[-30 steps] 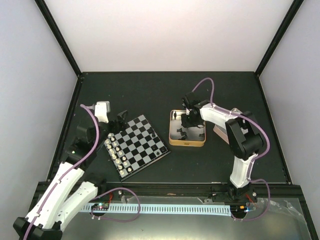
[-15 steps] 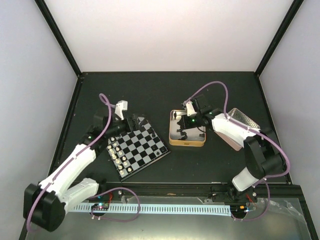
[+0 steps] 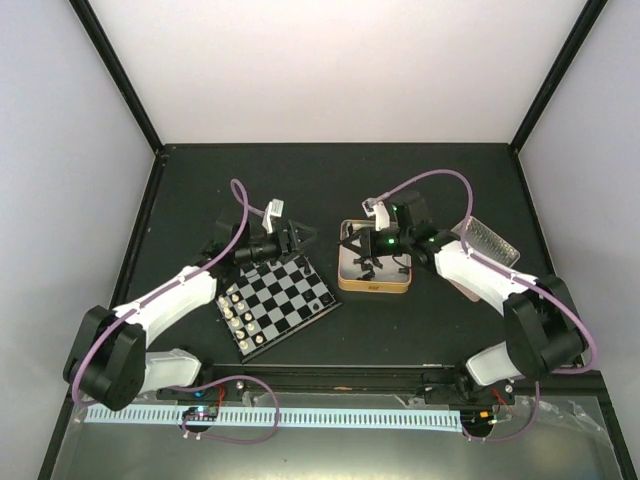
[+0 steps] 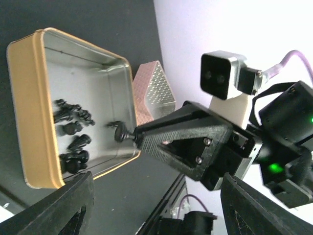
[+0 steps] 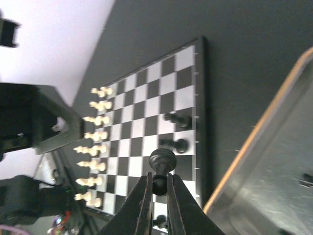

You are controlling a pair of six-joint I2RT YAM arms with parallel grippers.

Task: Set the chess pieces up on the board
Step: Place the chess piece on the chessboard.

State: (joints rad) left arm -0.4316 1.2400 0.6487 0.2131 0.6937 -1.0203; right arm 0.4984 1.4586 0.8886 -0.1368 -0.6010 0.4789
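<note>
The board (image 3: 280, 295) lies left of centre, with cream-white pieces (image 3: 238, 312) along its near-left side and three black chess pieces (image 5: 176, 120) near its right edge. My right gripper (image 5: 159, 179) is shut on a black pawn (image 5: 162, 160) by its head, held in the air over the left end of the gold-rimmed tin (image 3: 373, 288). Several more black chess pieces (image 4: 73, 134) lie in that tin. My left gripper (image 4: 156, 210) hovers over the board's far corner, facing the tin. It is open, and nothing is between its fingers (image 4: 54, 205).
The tin's lid (image 3: 487, 243), with a diamond pattern, leans on the mat to the right of the tin. The two grippers (image 3: 300, 240) (image 3: 360, 250) are close together between board and tin. Black posts frame the mat's far corners.
My left arm has swung right from the board's left side to its far corner, towards the tin. The right gripper has tilted left over the tin, still holding the pawn.
</note>
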